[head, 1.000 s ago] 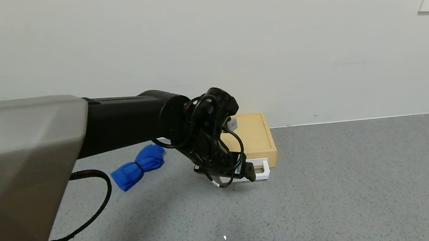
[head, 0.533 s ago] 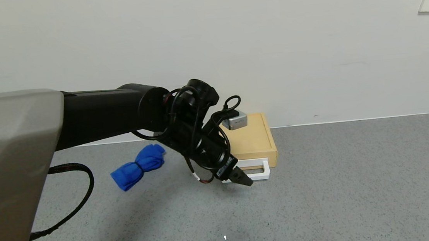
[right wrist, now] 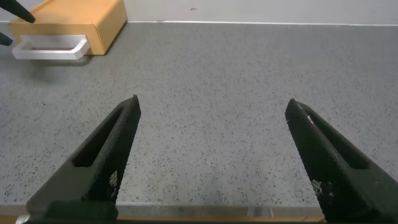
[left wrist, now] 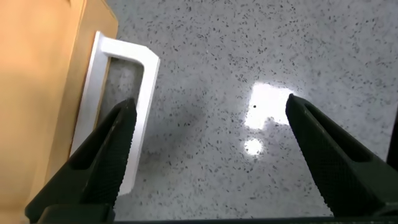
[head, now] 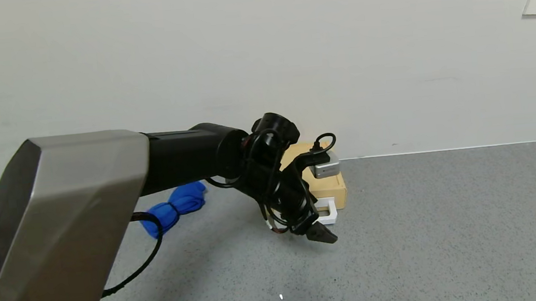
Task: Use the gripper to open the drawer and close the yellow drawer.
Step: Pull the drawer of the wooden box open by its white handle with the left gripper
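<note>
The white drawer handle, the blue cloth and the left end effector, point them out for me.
White drawer handle [left wrist: 147, 93], left wrist view, on the long outer bar.
Blue cloth [head: 180, 204], head view, on the bundle's upper lobe.
Left end effector [head: 323, 235], head view, midway between the black fingertips.

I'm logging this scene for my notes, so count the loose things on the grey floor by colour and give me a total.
Yellow: 1, the drawer in its flat case, with a white loop handle.
Blue: 1, the cloth bundle.
Total: 2.
The left end effector hangs open just in front of the handle, not touching it; the right end effector is open over bare floor.
</note>
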Controlling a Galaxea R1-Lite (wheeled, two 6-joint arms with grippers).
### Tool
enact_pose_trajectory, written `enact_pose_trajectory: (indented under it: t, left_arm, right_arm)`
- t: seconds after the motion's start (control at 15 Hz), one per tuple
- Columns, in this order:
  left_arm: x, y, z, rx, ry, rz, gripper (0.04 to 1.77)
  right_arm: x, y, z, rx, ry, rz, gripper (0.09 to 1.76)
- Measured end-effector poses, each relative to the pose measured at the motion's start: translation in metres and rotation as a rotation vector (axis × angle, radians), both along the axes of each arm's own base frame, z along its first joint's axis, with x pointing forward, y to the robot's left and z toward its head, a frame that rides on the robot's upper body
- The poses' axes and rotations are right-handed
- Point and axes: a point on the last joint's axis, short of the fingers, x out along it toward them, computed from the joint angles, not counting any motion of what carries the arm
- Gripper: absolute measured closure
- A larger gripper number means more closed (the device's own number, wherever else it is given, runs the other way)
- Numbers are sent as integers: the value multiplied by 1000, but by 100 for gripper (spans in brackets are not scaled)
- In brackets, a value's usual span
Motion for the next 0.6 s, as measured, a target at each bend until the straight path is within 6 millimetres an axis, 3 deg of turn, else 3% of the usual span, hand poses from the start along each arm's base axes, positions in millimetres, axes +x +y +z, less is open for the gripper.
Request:
enact_pose_trajectory:
  t: [0.33, 0.6]
  left_arm:
    - [5, -10, -23, 77, -73, -104, 8]
    - [13, -13, -37, 189, -159, -84, 8]
  right_arm:
    - [0, 0, 0, 0, 0, 0, 14]
    - [0, 0, 0, 0, 0, 0, 14]
